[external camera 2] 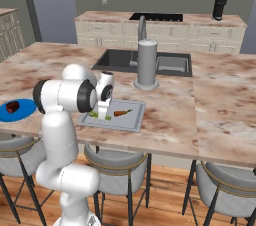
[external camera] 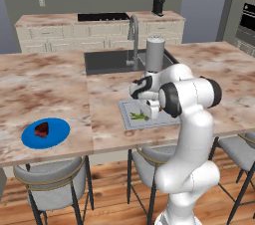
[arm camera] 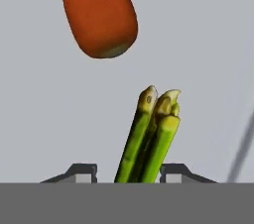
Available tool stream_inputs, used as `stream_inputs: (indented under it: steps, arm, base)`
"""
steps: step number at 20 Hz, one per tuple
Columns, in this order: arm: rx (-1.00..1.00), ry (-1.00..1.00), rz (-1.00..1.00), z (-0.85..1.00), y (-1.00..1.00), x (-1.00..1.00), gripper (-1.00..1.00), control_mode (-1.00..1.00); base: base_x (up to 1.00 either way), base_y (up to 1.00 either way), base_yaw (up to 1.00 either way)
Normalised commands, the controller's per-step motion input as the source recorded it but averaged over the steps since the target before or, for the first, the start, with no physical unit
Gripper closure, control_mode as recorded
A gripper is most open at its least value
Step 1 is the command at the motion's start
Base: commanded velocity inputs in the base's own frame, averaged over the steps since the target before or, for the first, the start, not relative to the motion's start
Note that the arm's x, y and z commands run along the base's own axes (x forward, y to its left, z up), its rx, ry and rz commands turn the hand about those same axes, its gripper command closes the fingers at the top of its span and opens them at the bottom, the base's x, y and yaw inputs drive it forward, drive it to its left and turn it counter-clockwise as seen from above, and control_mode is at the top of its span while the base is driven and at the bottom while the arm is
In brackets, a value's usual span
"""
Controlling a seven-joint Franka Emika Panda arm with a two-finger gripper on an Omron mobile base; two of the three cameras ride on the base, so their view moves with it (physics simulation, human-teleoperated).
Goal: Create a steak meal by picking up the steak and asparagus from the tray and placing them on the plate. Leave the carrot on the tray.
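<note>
- Steak (external camera: 42, 129): lies on the blue plate (external camera: 59, 130), at the left end of the island counter (external camera: 50, 84). In the right base view it shows as a dark chunk (external camera 2: 12, 107) on the same plate (external camera 2: 25, 107). This half of the meal is judged complete.
- Asparagus (arm camera: 149, 136): lies on the tray (external camera: 130, 120). In the left base view the green stalks (external camera: 138, 116) show just beside the lowered hand; in the right base view a green end (external camera 2: 93, 114) shows at the near left part of the tray (external camera 2: 134, 119).
- Gripper (arm camera: 128, 172): down at the tray, straddling the asparagus. The hand view shows one fingertip (arm camera: 82, 172) on each side of the bundle, with small gaps to the stalks. The jaws stand partly closed; whether the pads press the stalks cannot be told. The bundle is not lifted. Position in the base views: (external camera: 148, 111) and (external camera 2: 102, 114).
- Carrot (external camera 2: 122, 112): on the tray, beyond the asparagus tips and apart from them, as the hand view shows (arm camera: 96, 12). It sits clear of the fingers, as required.
- Assessment: roughly half done. Remaining, by judgement: secure the grip, lift the asparagus, carry it to the plate well to the robot's left, and set it beside the steak.
- Risk noted: thin stalks may slip or separate under a loose grip.
</note>
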Motion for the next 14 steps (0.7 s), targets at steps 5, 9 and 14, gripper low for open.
stream_inputs:
  steps: [5,9,14]
  arm:
    - [0.00,-0.02,-0.01,-0.02,0.09,-0.05,1.00,-1.00]
    - [0.00,-0.10,0.02,0.40,0.08,-0.50,1.00,-1.00]
    - [0.00,-0.03,0.16,0.59,0.46,-0.47,1.00,-1.00]
  base:
    - [0.00,0.00,0.00]
    - [0.00,0.00,0.00]
    - [0.00,0.00,0.00]
